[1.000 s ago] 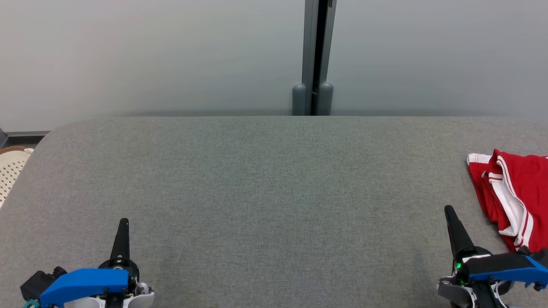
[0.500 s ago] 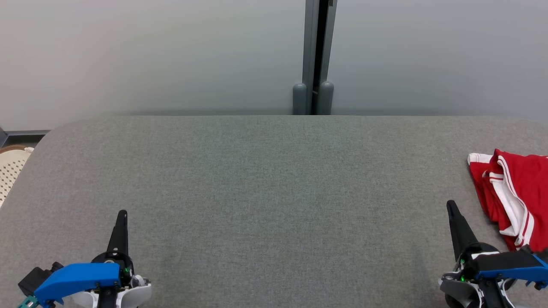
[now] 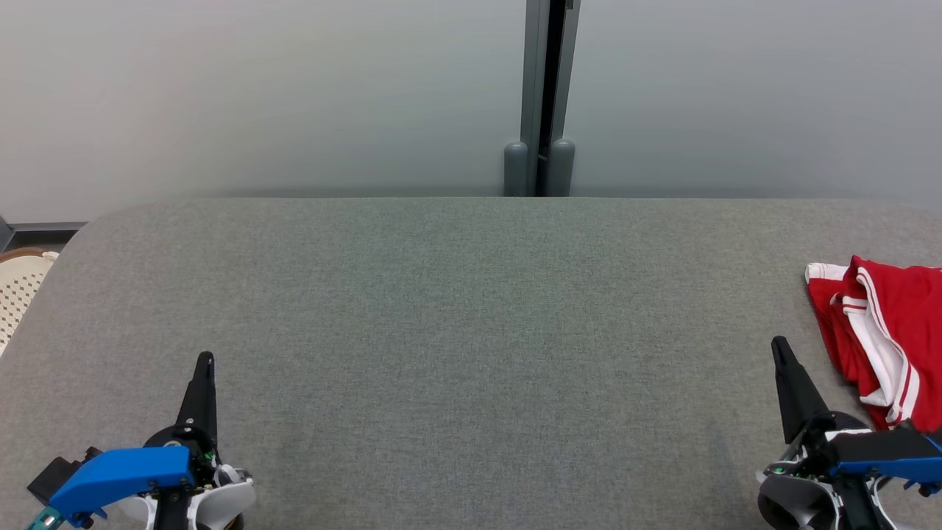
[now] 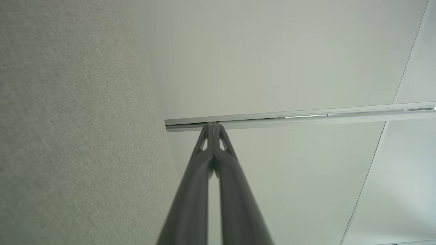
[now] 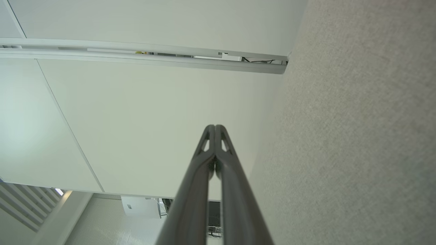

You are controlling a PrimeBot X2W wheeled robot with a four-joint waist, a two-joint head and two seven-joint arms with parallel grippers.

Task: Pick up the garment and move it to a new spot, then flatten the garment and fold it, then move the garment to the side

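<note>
Head view: compared with a second ago, both tools have moved a little up the view and slightly outward, and their dark fingers now show at greater length. The left tool [image 3: 205, 360] sits at the lower left and the right tool [image 3: 778, 344] at the lower right, each pointing up the view. Both are clenched on nothing; my wrist views show each pair of fingers pressed tip to tip with only air around them.

The red garment [image 3: 894, 309], trimmed in white stripes, has not shifted. It lies bunched at the right edge of the table [image 3: 471, 331], cut off by the side of the view and just beside the right tool. That tool's blue housing overlaps the garment's near corner, and I cannot tell whether they touch.

The table is covered in grey woven fabric with rounded far corners. Behind it stand pale grey wall panels [image 3: 257, 96], split by a dark vertical seam [image 3: 546, 88] with two rounded grey stubs at its foot. A cream perforated basket [image 3: 18, 294] peeks in past the table's left edge.
</note>
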